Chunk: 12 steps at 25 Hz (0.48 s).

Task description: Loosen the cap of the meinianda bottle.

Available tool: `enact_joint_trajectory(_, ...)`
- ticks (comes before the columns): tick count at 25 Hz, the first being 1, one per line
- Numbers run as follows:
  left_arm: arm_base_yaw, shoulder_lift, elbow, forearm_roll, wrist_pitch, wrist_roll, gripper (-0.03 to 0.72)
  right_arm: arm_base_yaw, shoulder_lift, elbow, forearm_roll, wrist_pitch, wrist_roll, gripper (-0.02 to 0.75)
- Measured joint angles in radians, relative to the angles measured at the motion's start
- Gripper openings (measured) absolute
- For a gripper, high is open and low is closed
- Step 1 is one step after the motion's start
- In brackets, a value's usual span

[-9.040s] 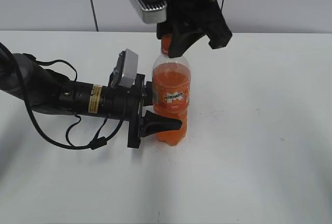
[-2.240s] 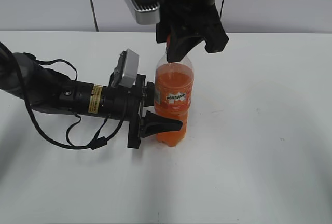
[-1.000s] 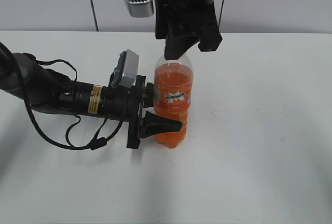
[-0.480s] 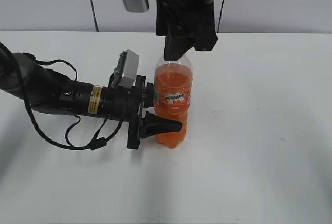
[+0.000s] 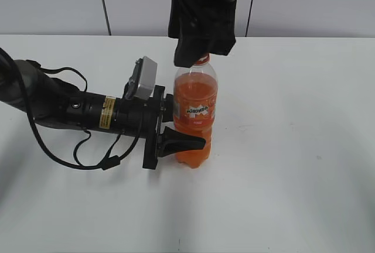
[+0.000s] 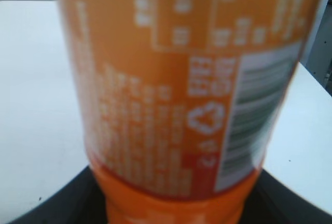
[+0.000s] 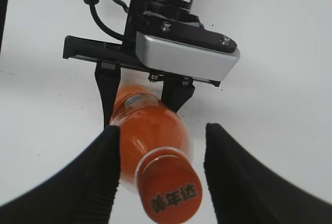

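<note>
The left pincer (image 5: pixel 176 125) clamps the Mirinda bottle (image 5: pixel 194 115) upright on the table (image 5: pixel 293 147). The right pincer (image 7: pixel 161 175) stands apart around the cap (image 7: pixel 170 192); it has let go of the cap.

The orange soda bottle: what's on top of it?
An orange cap with dark print tops the meinianda bottle. The right gripper hangs open around it, fingers apart from it. Whether the cap is loosened cannot be seen.
</note>
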Motion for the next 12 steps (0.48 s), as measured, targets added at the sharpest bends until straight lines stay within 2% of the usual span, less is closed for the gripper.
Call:
enact_joint_trajectory(5, 0.000, 0.000, 0.000, 0.003, -0.002, 0.000, 0.395, 0.000, 0.000, -0.030, 0.018, 0.000, 0.151, 0.393)
enact_joint_trajectory(8, 0.000, 0.000, 0.000, 0.004, -0.002, 0.000, 0.395, 0.000, 0.000, -0.085, 0.022, 0.000, 0.372, 0.395)
enact_joint_trajectory(12, 0.000, 0.000, 0.000, 0.004, -0.002, 0.000, 0.395, 0.000, 0.000, -0.147, -0.008, 0.000, 0.772, 0.395)
